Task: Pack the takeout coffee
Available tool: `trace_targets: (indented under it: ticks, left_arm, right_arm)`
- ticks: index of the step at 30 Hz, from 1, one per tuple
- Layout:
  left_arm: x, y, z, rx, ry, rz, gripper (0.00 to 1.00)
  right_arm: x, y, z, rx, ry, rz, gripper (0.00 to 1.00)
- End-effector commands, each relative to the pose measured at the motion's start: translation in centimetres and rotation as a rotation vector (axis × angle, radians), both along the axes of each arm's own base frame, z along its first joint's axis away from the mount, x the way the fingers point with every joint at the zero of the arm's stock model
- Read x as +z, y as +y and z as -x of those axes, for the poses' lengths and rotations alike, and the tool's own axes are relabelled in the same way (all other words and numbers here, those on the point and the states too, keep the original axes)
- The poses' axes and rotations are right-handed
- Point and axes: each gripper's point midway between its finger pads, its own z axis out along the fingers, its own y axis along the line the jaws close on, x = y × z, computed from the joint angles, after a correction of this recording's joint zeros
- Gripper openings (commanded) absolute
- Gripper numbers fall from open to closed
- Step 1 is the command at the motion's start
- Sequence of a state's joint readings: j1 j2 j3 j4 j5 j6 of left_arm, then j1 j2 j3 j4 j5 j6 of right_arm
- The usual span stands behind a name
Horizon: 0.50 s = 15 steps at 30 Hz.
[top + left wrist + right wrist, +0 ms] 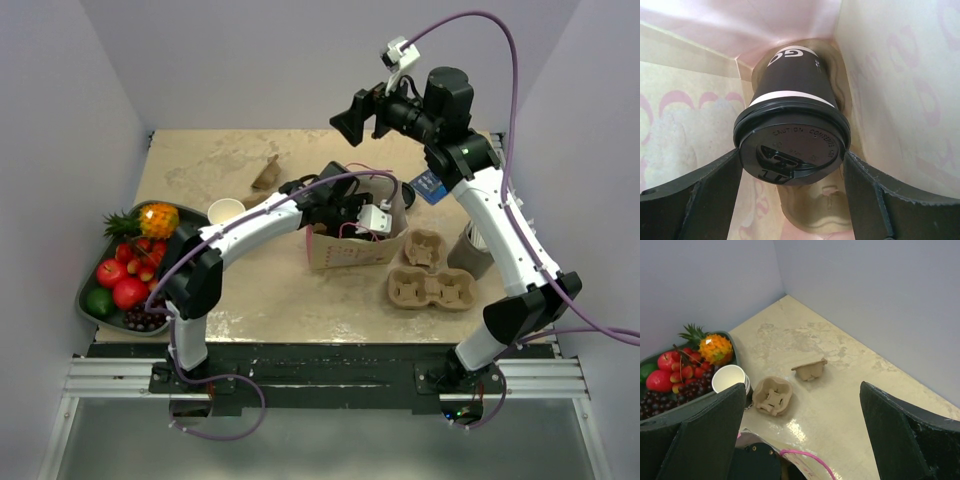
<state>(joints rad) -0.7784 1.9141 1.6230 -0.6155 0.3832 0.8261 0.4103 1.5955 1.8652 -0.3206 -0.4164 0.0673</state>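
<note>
deep in the pink-patterned paper bag (900, 75) at mid-frame, our left gripper (790, 160) clasps the black-lidded, dark-banded paper coffee cup (790, 85); next, we judge, a gentle release, while the right gripper (802, 390) hangs wide open.

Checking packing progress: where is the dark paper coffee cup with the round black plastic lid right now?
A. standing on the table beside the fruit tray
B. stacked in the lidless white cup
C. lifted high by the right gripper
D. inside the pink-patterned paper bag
D: the left wrist view shows the dark paper coffee cup surrounded by the inner walls of the pink-patterned paper bag, between the fingers of the left gripper.
</note>
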Motion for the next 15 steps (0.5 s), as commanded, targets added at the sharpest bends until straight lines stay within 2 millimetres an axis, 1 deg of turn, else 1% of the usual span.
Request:
trace_targets:
  ticks: [1,4,5,8,11,12,13,15]
  left_arm:
    - [2.7,-0.2,-0.5,0.0,-0.038,0.027,0.45]
    - [2.9,-0.4,-0.7,0.003,-0.033,0.023,0.51]
    - [2.6,-0.4,-0.8,0.004,-0.028,0.017,0.56]
    - [2.7,-0.6,-0.8,0.001,-0.03,0.026,0.64]
    - [3.4,-0.9,-0.8,-0.002,-0.035,0.05,0.68]
    - [3.3,-0.9,-0.7,-0.001,-0.031,0.053,0.69]
    - [4.0,-1.1,-0.8,0.007,-0.041,0.077,0.7]
    - [4.4,-1.1,-0.7,0.012,-0.045,0.096,0.73]
  right_arm:
    - [3.2,-0.6,0.7,-0.012,-0.095,-0.026,0.99]
    - [3.2,-0.7,0.7,-0.017,-0.09,-0.03,0.99]
    - [3.2,-0.6,0.7,-0.015,-0.09,-0.03,0.99]
    - [3.3,-0.7,0.8,-0.018,-0.093,-0.026,0.99]
    - [3.5,-0.9,0.9,-0.024,-0.098,-0.025,0.99]
    - [3.5,-0.9,0.8,-0.024,-0.101,-0.023,0.99]
    - [3.7,-1.0,0.9,-0.027,-0.105,-0.023,0.99]
    - [3.8,-1.1,0.8,-0.033,-0.105,-0.025,0.99]
